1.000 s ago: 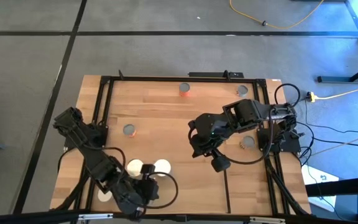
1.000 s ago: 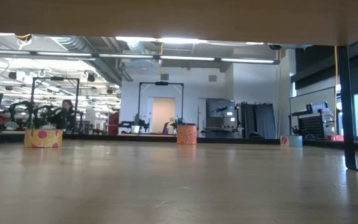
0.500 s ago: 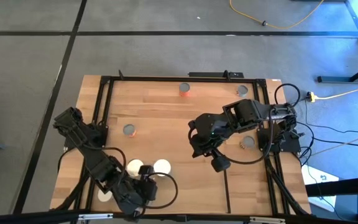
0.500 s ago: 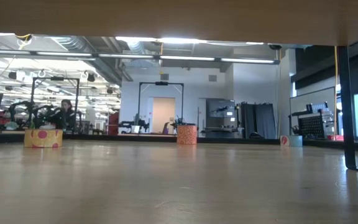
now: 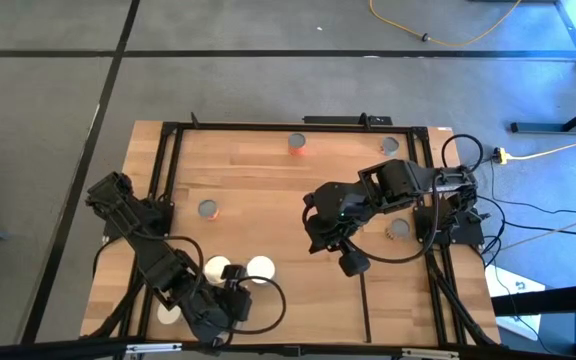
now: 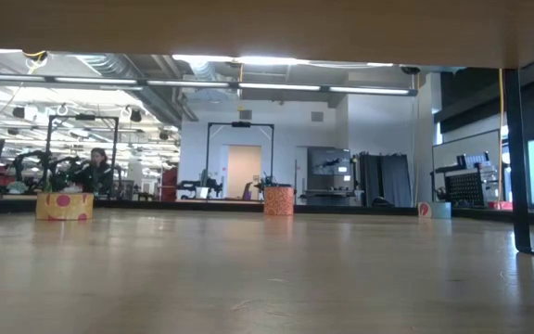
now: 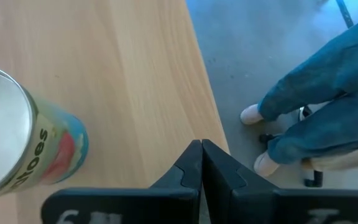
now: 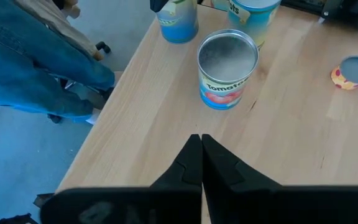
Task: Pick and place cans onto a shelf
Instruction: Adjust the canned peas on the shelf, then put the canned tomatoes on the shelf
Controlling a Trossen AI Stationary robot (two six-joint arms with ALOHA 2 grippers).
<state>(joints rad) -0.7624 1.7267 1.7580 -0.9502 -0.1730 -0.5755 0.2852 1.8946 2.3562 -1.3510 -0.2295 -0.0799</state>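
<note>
Both hands are clenched, empty: left hand [image 5: 230, 305] at 7 o'clock beside 2 cans [image 5: 260, 267], right hand [image 5: 351, 262] mid-surface. We judge cans rigid, smooth, light: grip mid-wall.

Light fell evenly from overhead, and my arms cast only soft, faint shadows on the table [image 5: 268, 180]. From table height the bright ceiling strip lights [image 6: 248, 61] glared white in the room behind, while the near wood lay blurred and featureless and a dark band crossed the top. Past my left wrist, the tomato can [image 7: 17, 143] sat so close that its pale top washed out and its label smeared. Past my right wrist, the metal can top [image 8: 227, 53] showed a dull sheen, fairly sharp.
</note>
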